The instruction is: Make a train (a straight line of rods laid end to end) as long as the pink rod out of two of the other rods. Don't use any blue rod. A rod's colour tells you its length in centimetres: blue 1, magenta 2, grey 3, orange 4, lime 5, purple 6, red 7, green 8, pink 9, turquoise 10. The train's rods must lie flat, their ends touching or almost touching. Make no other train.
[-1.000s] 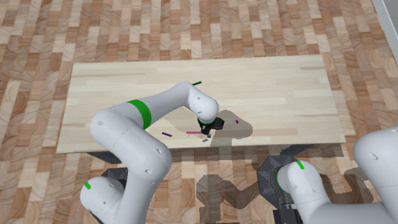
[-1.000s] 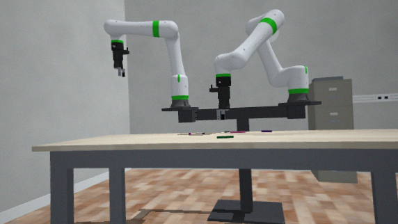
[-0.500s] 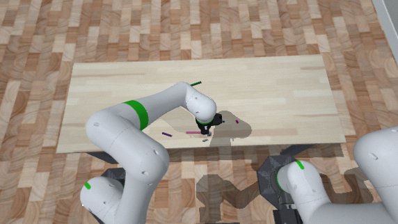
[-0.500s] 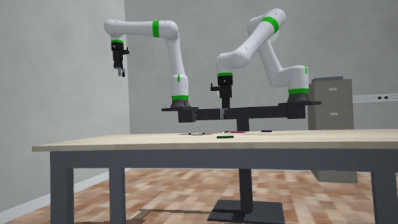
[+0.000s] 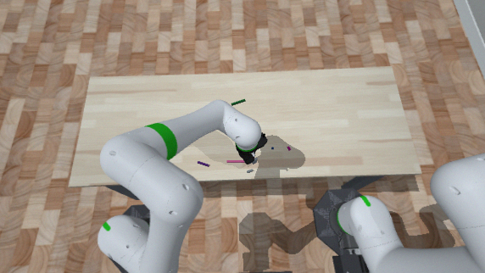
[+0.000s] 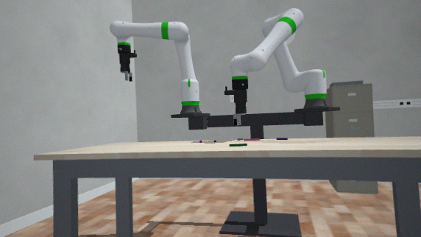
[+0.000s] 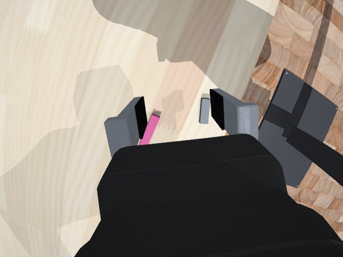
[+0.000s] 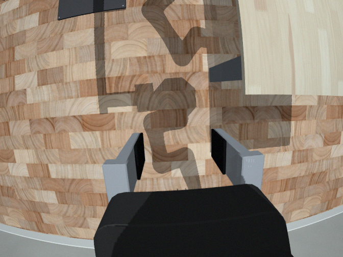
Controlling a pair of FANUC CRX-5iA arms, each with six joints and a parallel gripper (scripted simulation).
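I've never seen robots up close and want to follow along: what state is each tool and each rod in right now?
Left tool: open, above the table, holding nothing.
Right tool: open, holding nothing.
Pink rod: lying flat.
Grey rod: flat, separate from pink.
Purple rod: flat, apart.
Green rod: flat, apart.
Magenta rod and blue rod: loose, apart.

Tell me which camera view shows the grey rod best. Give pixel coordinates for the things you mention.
The left wrist view: the grey rod (image 5: pixel 250 170) (image 6: pixel 240 139) (image 7: pixel 204 110) appears largest there, its long top face unobstructed. The top view shows it small, the exterior a thin sliver, the right wrist nothing.
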